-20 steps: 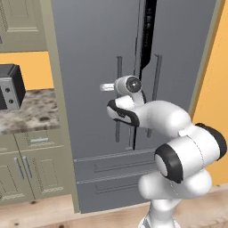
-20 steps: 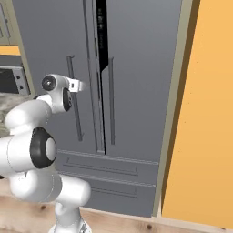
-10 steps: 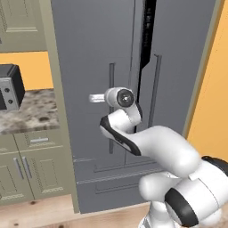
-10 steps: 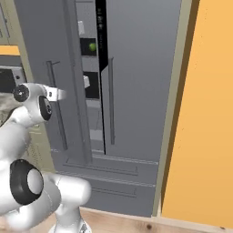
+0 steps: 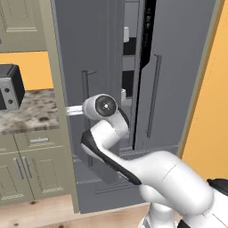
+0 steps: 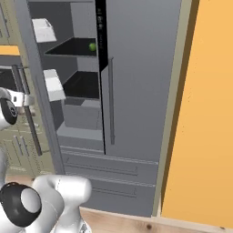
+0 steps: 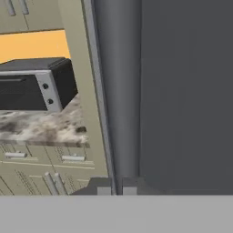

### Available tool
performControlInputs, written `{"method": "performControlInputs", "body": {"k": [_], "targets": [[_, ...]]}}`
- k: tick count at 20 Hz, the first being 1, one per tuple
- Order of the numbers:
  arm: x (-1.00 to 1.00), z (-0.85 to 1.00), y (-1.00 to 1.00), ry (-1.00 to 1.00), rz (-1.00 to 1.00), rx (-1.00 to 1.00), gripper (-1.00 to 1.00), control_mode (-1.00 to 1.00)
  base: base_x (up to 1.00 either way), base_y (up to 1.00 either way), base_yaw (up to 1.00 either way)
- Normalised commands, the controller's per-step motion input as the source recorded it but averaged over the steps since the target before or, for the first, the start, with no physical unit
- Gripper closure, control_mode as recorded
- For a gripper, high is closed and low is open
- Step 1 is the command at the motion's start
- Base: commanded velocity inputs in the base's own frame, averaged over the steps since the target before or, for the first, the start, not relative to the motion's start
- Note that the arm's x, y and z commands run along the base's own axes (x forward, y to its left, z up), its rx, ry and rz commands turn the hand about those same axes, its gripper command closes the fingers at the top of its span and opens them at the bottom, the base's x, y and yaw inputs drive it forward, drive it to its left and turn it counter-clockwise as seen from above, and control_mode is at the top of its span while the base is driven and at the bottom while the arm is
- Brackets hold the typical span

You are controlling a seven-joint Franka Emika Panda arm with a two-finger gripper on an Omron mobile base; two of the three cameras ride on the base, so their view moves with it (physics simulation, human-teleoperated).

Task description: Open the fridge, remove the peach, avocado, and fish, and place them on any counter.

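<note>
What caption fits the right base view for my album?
Robot arm swings the fridge left door wide; the green avocado sits on a black shelf inside.

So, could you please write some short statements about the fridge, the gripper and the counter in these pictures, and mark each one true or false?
1. The left door of the fridge is swung open. True.
2. The gripper is shut on the left door's handle. True: the fingertips sit close together around the bar.
3. A small green fruit lies on the upper black shelf. True.
4. The right door is also open. False: it is closed, with its handle facing the room.
5. The counter carries a peach. False: only a dark appliance stands on it.
6. The lower drawers are pulled out. False: both are shut.
</note>
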Motion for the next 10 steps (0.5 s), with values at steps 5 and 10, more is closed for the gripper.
{"method": "performControlInputs", "body": {"k": [5, 10], "targets": [[-0.99, 0.49, -0.29, -0.09, 0.0, 0.05, -1.0, -1.0, 0.0, 0.0, 0.0], [-0.97, 0.62, -0.93, -0.02, 0.0, 0.25, -1.0, -1.0, 0.0, 0.0, 0.0]]}}
